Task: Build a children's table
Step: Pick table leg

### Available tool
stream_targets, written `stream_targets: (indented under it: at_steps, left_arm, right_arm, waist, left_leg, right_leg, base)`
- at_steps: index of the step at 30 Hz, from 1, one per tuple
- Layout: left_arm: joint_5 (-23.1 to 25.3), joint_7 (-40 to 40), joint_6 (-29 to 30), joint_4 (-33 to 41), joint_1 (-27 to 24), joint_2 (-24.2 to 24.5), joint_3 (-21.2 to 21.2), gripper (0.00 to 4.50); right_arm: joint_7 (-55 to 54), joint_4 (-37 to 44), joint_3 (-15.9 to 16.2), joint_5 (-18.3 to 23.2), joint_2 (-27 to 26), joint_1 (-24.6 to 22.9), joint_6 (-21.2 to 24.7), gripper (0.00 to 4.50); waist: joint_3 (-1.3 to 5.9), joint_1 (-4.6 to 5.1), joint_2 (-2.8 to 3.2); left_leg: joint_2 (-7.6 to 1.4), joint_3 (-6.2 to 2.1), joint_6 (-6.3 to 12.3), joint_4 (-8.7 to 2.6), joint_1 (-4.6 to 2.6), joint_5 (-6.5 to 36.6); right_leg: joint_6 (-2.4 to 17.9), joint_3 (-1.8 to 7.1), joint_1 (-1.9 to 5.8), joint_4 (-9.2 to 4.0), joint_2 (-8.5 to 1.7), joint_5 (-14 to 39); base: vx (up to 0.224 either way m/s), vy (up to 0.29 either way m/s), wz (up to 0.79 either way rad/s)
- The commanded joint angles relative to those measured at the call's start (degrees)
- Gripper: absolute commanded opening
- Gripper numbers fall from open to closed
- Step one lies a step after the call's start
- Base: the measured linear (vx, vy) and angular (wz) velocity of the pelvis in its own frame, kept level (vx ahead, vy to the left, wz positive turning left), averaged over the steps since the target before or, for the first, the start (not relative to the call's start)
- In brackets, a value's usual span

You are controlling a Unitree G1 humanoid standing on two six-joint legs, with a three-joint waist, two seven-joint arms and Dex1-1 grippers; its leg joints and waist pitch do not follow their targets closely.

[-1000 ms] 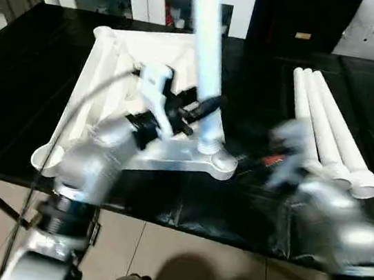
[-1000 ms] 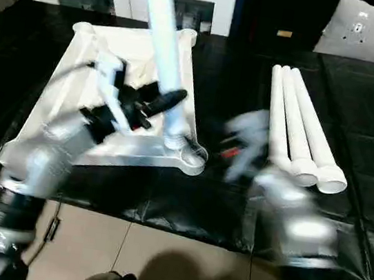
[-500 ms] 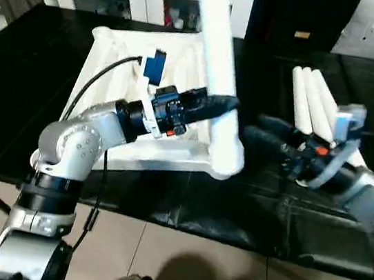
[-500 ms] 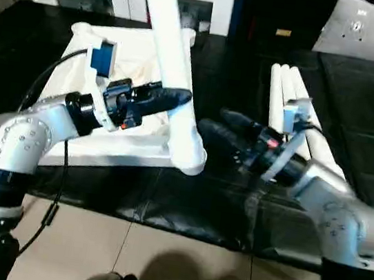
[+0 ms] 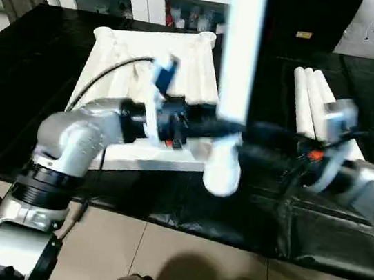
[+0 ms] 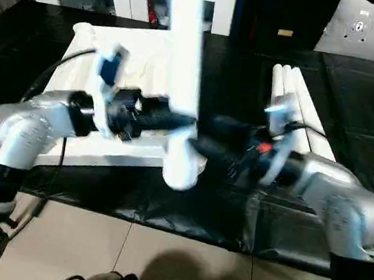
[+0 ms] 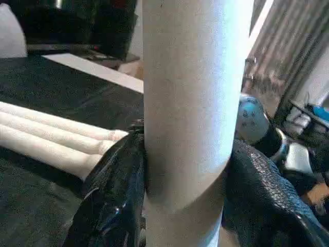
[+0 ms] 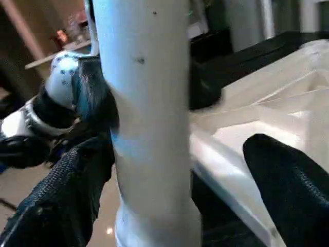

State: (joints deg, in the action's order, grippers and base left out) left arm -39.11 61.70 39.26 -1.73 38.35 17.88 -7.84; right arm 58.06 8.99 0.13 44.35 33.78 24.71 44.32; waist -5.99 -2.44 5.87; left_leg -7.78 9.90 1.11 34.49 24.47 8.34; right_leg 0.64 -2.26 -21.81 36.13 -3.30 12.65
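The leg (image 5: 238, 64) that stood in the near right corner socket of the upturned table top (image 5: 121, 61) a second ago has come out of it: the left gripper (image 5: 206, 126) has it clamped between its black fingers (image 7: 110, 206) and has swung it from a lean to nearly upright, its wide end (image 5: 221, 174) now hanging free over the near edge of the black work table (image 5: 33, 90), just off the top's near right corner. Half a second back the right gripper (image 5: 263, 140) was still a little way off to the right; now it has closed in with its jaws spread wide to either side of the leg, one finger (image 8: 288, 190) standing clear of the tube, so it has hold of nothing yet. To me this looks like a handover or a two-handed regrip before the leg is pushed into a socket again. The other three legs (image 5: 317, 109) lie side by side, touching, toward the right of the work table, and the top rests ribs-up toward its far left.
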Motion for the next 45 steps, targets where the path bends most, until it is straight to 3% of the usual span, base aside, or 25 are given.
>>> stream_targets:
  at_steps: [1,13,27,28,30,31,32,33,35,36,38,40,41,45]
  left_arm:
    - [0.41,0.98,-1.41,1.83,0.59,0.45,-0.38,1.95]
    - [1.91,2.07,-3.52,3.55,0.04,-0.17,-1.71,1.95]
    - [3.47,2.11,-4.55,2.92,-0.32,0.39,-2.24,1.95]
    - [3.77,2.42,-4.73,3.03,-0.45,0.65,-2.59,1.95]
    - [4.83,1.86,-4.05,3.02,-0.67,1.23,-3.60,1.95]
    - [4.89,1.87,-4.07,3.00,-0.70,1.24,-3.65,1.95]
    - [5.00,1.68,-4.50,2.73,-0.99,0.93,-3.42,2.51]
    - [4.99,1.53,-4.54,2.50,-1.21,0.73,-3.17,2.65]
    - [4.92,1.51,-4.39,2.28,-1.34,0.69,-3.07,2.67]
    - [5.11,1.44,-4.69,1.88,-1.37,0.59,-3.05,2.77]
    - [5.26,1.40,-4.96,1.66,-1.41,0.53,-3.06,3.06]
    - [5.37,1.32,-5.20,1.55,-1.53,0.49,-3.08,3.09]
    - [5.38,1.11,-5.40,1.61,-1.81,0.42,-3.03,3.09]
    - [7.17,-0.76,-6.71,1.75,-2.95,-0.09,-2.69,3.52]
  right_arm:
    - [1.23,0.69,1.41,-1.31,0.52,0.91,-0.71,4.30]
    - [5.09,-1.83,5.42,-2.96,-0.41,3.04,-1.36,3.29]
    - [5.30,-1.73,6.30,-3.29,-1.67,2.22,-1.48,2.30]
    - [5.04,-1.61,6.34,-3.36,-1.92,1.95,-1.60,2.20]
    - [3.56,-1.29,6.12,-3.84,-2.95,1.05,-2.26,2.10]
    - [3.44,-1.28,6.10,-3.92,-3.04,0.98,-2.35,2.10]
    - [2.30,-1.05,5.92,-4.40,-3.80,0.34,-2.74,2.08]
    - [1.53,-0.73,5.83,-4.80,-4.29,-0.23,-3.25,2.03]
    - [0.80,-0.53,5.79,-5.28,-4.66,-0.67,-3.80,2.02]
    - [0.10,-0.46,5.98,-6.26,-4.85,-1.15,-4.66,1.98]
    - [-0.50,-0.51,6.13,-6.99,-4.97,-1.42,-5.12,1.94]
    - [-1.30,-0.59,6.23,-7.88,-5.16,-1.74,-5.71,1.94]
    - [-2.27,-0.77,6.27,-8.73,-5.64,-2.03,-6.53,1.94]
    - [-4.69,-1.11,6.48,-10.96,-7.26,-2.50,-8.91,1.94]
  waist:
    - [4.66,-0.22,-1.29]
    - [5.28,-1.03,-1.63]
    - [5.43,-1.24,-1.16]
    - [5.44,-1.30,-0.81]
    - [5.45,-1.25,-0.99]
    - [5.39,-1.33,-0.50]
    - [5.35,-1.16,-0.57]
    - [5.39,-1.13,-0.71]
    - [5.38,-1.08,-0.68]
    - [5.16,-0.96,0.01]
    - [5.17,-0.95,-0.31]
    - [5.09,-0.96,-0.21]
    - [5.06,-0.91,-0.44]
    - [4.99,-0.70,-0.26]
  left_leg:
    - [-4.90,-2.08,3.08,-3.61,-2.28,10.91]
    - [-4.90,-1.84,4.75,-3.06,-2.23,8.10]
    - [-4.88,-1.93,4.63,-2.94,-2.25,8.41]
    - [-4.88,-2.02,4.46,-2.90,-2.32,8.57]
    - [-4.89,-1.98,4.37,-2.97,-2.30,8.76]
    - [-4.90,-2.02,4.24,-2.95,-2.34,8.98]
    - [-4.90,-2.03,3.96,-3.06,-2.35,9.55]
    - [-4.90,-2.03,3.89,-3.07,-2.38,9.73]
    - [-4.94,-2.06,3.70,-3.17,-2.37,9.93]
    - [-4.94,-2.11,3.21,-3.30,-2.43,10.81]
    - [-4.89,-2.14,2.67,-3.35,-2.47,11.71]
    - [-4.89,-2.13,2.37,-3.41,-2.48,11.99]
    - [-4.87,-2.09,2.43,-3.44,-2.45,12.02]
    - [-4.84,-2.15,2.55,-3.43,-2.39,11.90]
  right_leg:
    - [14.01,2.54,2.11,-4.84,-5.39,9.47]
    - [14.76,2.48,2.20,-4.39,-5.42,6.61]
    - [14.92,2.32,2.15,-4.12,-5.26,5.86]
    - [14.99,2.30,2.15,-4.05,-5.29,5.99]
    - [14.99,2.35,2.15,-4.10,-5.26,5.77]
    - [14.96,2.35,2.03,-4.07,-5.31,5.95]
    - [14.90,2.32,2.01,-4.10,-5.18,6.07]
    - [14.94,2.34,2.07,-4.14,-5.22,5.98]
    - [14.92,2.32,2.06,-4.10,-5.20,6.05]
    - [14.67,2.29,1.90,-4.25,-5.06,6.52]
    - [14.71,2.36,2.05,-4.19,-5.13,6.79]
    - [14.48,2.44,1.98,-4.25,-5.24,7.51]
    - [14.47,2.44,1.99,-4.33,-5.22,7.60]
    - [14.13,2.45,1.93,-4.36,-5.22,7.54]
  base:
    - [0.000,0.000,0.00]
    - [0.000,0.000,0.00]
    - [0.000,0.000,0.00]
    - [0.000,0.000,0.00]
    - [0.000,0.000,0.00]
    - [0.000,0.000,0.00]
    - [0.000,0.000,0.00]
    - [0.000,0.000,0.00]
    - [0.000,0.000,0.00]
    - [0.000,0.000,0.00]
    - [0.000,0.000,0.00]
    - [0.000,0.000,0.00]
    - [0.000,0.000,0.00]
    - [0.000,0.000,0.00]
